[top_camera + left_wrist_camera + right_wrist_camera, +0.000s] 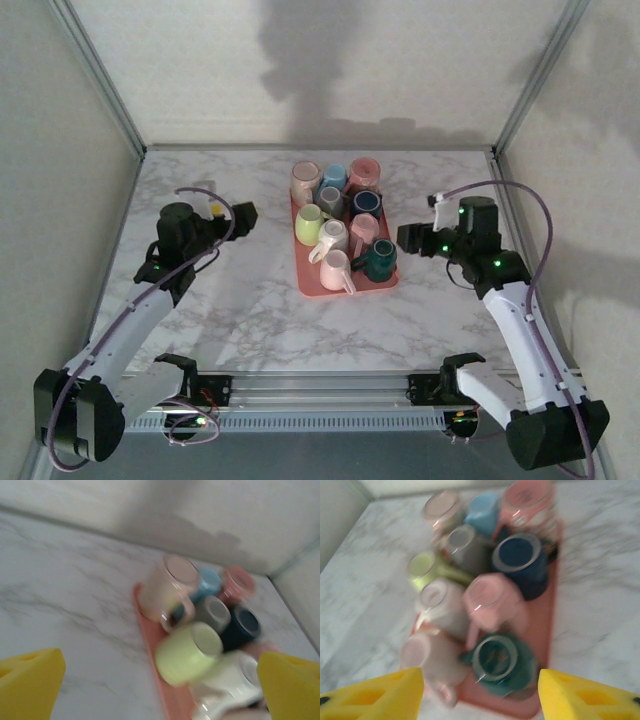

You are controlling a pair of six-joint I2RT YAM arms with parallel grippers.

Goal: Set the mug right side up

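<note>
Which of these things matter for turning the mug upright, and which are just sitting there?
Job: teal mug, probably; right gripper facing it; pink tray.
Idle: lime mug; navy mug; grey mug; left gripper.

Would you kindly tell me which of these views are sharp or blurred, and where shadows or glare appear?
Top external: sharp, with soft dark shadows on the back wall. Left wrist: blurred throughout, the lime mug soft-edged. Right wrist: blurred too, with small glints on the rim of the teal mug.

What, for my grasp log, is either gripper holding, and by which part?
Nothing: left gripper and right gripper show open, empty jaws; mugs sit on the tray.
</note>
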